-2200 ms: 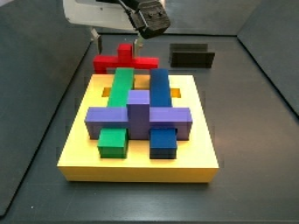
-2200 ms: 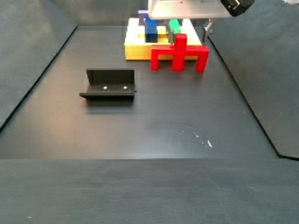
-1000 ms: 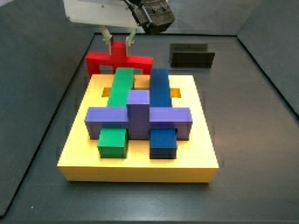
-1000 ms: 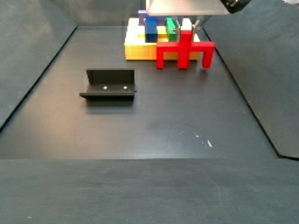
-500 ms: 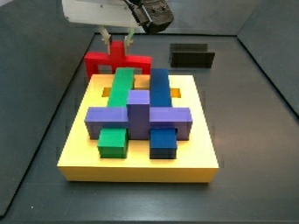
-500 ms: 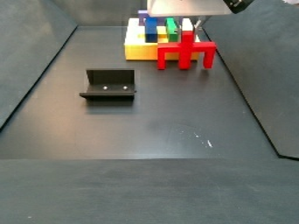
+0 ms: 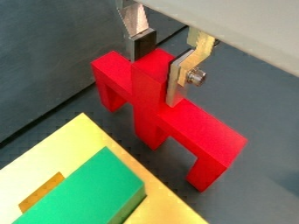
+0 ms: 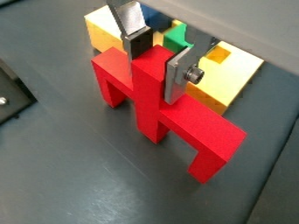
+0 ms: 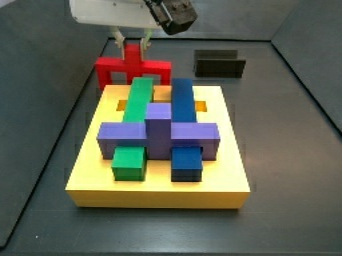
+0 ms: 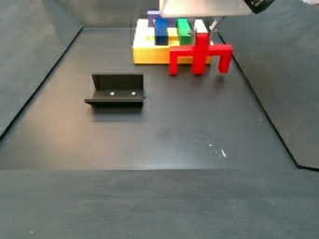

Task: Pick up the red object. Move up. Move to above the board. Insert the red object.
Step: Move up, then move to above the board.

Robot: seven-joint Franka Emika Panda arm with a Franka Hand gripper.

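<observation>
My gripper is shut on the central stem of the red object, which hangs upright with its two short legs pointing down. In a side view the red object is just behind the far end of the board, lifted off the floor, with the gripper above it. The board is a thick yellow slab carrying a green block, a blue block and a purple block. Both wrist views show silver fingers clamped on the stem's sides.
The fixture, a dark L-shaped bracket, stands on the floor to the right of the red object, and also shows out on the open floor. Dark walls enclose the floor on all sides.
The red object stood upright on the floor behind the board. The gripper has since closed on it and raised it; over the last second it rose slightly more.
</observation>
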